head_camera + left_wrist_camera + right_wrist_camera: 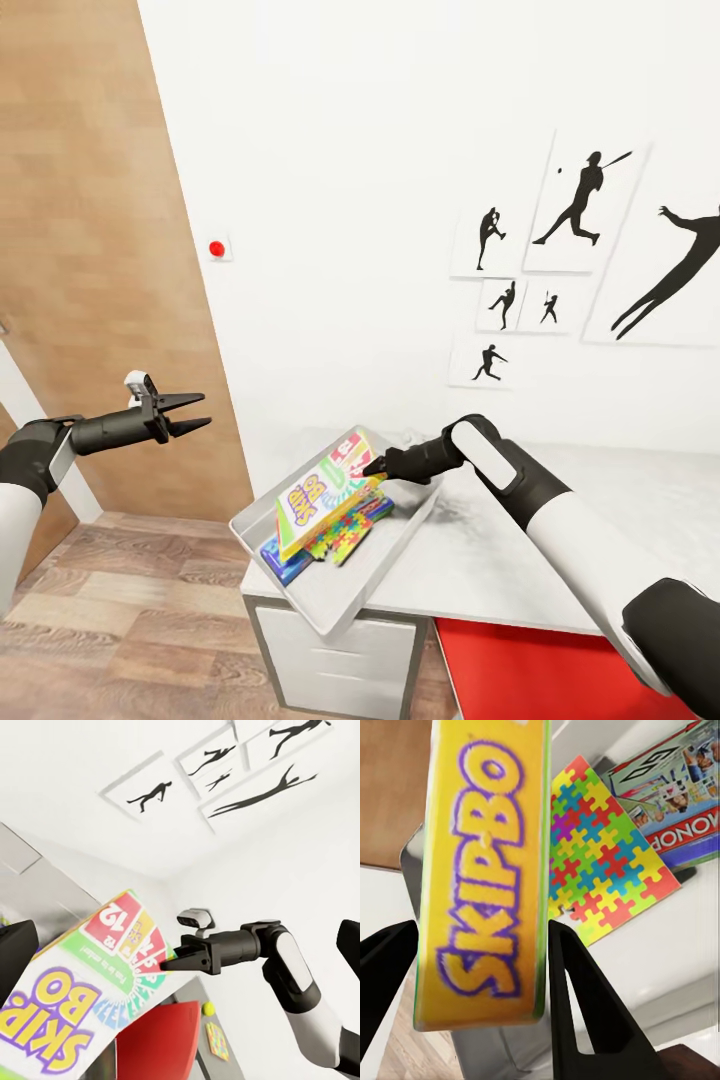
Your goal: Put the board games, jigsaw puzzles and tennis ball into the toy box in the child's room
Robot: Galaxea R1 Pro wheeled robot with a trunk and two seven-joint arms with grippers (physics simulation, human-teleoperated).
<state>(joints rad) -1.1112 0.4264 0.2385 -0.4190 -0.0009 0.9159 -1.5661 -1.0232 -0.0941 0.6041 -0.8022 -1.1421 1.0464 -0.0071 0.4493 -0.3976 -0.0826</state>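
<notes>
Gripping Skip-Bo box (318, 492) over toy box (262, 515), right gripper (374, 468)

White desk (600, 530) w/ drawers below; toy box (330, 600) sits tilted on its near-left corner, overhanging the edge. Wood floor (120, 620) underneath.

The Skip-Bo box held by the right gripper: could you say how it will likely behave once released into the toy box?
The Skip-Bo box looks flat and stiff, so it probably won't sag. Gripped by its thin edge in the right gripper, it may tip flat onto the jigsaw puzzle. Its glossy faces could slide against the toy box.
</notes>
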